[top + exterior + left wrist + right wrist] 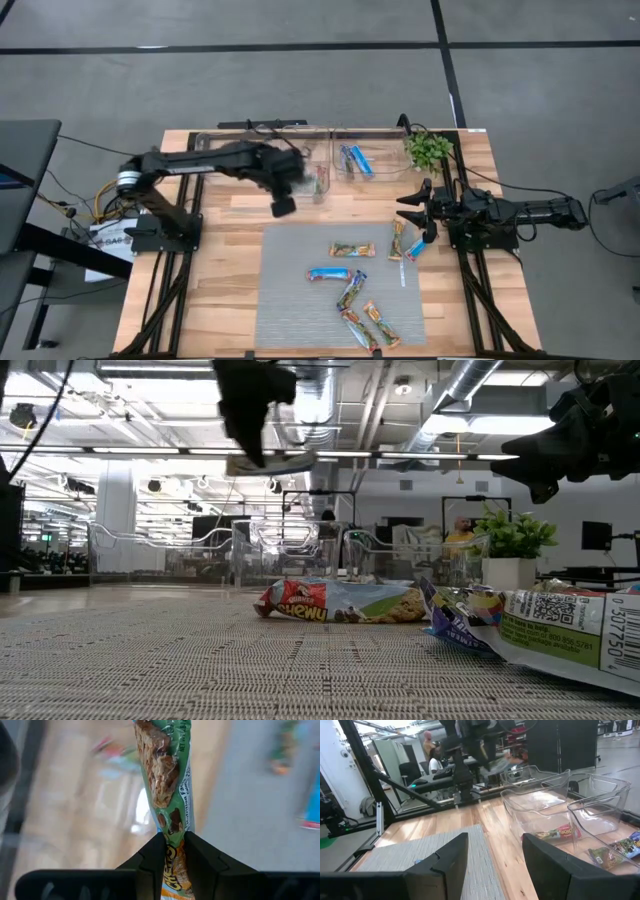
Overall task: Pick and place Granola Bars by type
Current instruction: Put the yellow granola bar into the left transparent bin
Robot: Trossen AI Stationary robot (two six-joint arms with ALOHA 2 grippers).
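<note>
My left gripper (174,840) is shut on a green and tan granola bar (165,775). It hangs high over the wood near the clear bins (318,165); in the low view the left gripper (250,420) is at the top with the bar (272,462) under it. Several more bars, blue (330,273) and green/orange (352,249), lie flat on the grey mat (290,300). My right gripper (415,207) waits open above the mat's right edge, near two bars (405,243). My left gripper pinches the green-wrapped bar between its two fingers at one end (172,851), where orange lettering shows. Most of the bar sticks out past the fingertips. The bar is lifted clear of the table and lies roughly level under the gripper in the low view.
Three clear bins stand at the far edge: the middle one holds a green/red bar (322,181), the right one (365,160) holds blue bars. A small green plant (430,148) stands in the far right corner. Bare wood lies left of the mat.
</note>
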